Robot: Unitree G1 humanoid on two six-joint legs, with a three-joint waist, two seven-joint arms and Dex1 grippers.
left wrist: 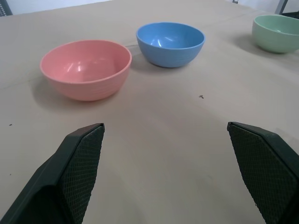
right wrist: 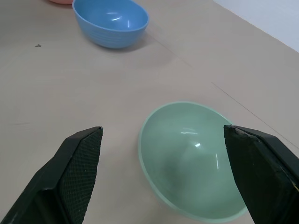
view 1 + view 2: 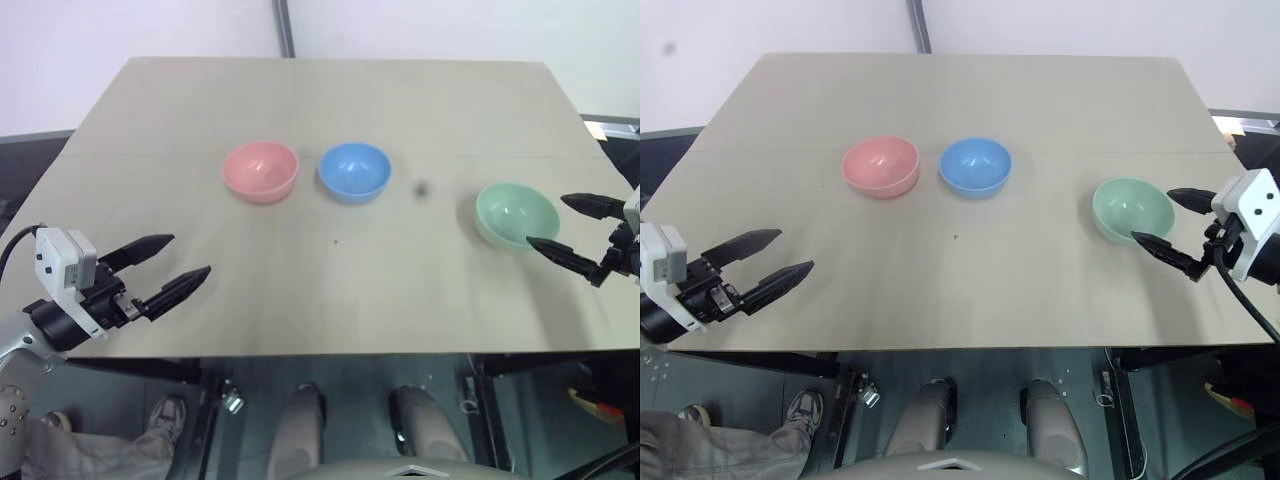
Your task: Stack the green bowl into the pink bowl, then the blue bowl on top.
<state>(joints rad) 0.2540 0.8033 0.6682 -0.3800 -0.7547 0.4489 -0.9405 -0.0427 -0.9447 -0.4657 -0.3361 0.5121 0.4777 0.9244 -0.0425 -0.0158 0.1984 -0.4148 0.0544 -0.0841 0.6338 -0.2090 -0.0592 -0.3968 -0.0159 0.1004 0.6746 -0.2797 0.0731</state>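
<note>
Three bowls stand upright and apart on the beige table. The pink bowl is on the left, the blue bowl close beside it, and the green bowl far to the right. My right gripper is open at the green bowl's right side, its fingers spanning the rim without holding it; the bowl lies between them in the right wrist view. My left gripper hovers open and empty near the table's front left, pointing toward the pink bowl.
A small dark speck lies on the table in front of the blue bowl. The table's front edge runs just below both grippers. A person's shoe shows on the floor at lower left.
</note>
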